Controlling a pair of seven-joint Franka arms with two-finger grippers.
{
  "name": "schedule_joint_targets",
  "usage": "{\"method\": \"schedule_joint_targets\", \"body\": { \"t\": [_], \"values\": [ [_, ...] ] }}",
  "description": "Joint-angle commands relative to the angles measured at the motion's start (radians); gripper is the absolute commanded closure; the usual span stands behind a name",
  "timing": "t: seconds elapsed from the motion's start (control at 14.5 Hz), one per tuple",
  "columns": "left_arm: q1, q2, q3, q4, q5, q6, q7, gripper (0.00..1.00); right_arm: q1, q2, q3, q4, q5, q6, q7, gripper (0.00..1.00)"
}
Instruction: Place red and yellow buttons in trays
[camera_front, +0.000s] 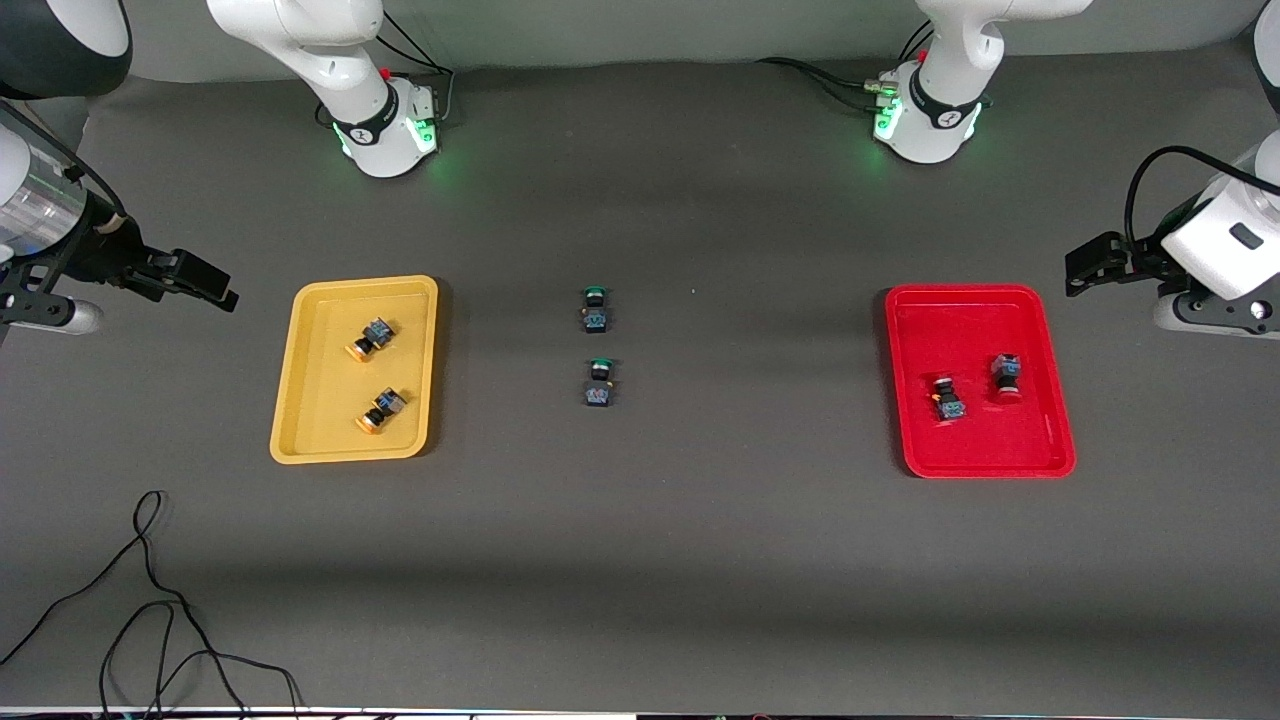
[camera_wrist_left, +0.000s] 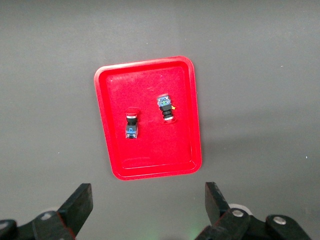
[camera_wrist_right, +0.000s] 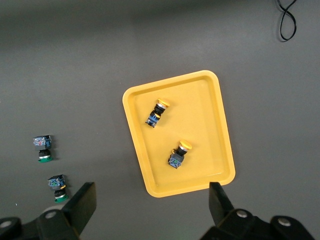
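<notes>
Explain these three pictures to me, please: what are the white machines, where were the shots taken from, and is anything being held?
Two white robot arms stand at a dark table. One picture looks down from across it; the others come from cameras on each wrist. The left pincer hangs open over the table beside the red tray, which holds two red buttons. The right pincer is open by the yellow tray, which holds two yellow buttons. Two green buttons lie between the trays. Nothing is held.

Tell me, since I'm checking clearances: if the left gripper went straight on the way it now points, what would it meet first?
Probably the red tray: the open left gripper looks down at it, with two red buttons inside. Depth is unclear.
</notes>
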Motion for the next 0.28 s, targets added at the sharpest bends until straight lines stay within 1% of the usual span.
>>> {"method": "schedule_joint_targets", "body": {
  "t": [0.0,0.21],
  "values": [
    [0.009,-0.013,-0.009,-0.002,-0.006,-0.020,-0.012,0.00,-0.008,0.002,0.004,0.010,-0.019,0.007,-0.031,0.00],
    [0.007,-0.016,-0.009,-0.005,-0.002,-0.020,-0.012,0.00,-0.008,0.006,0.004,0.011,-0.016,0.009,-0.032,0.00]
  ]
}}
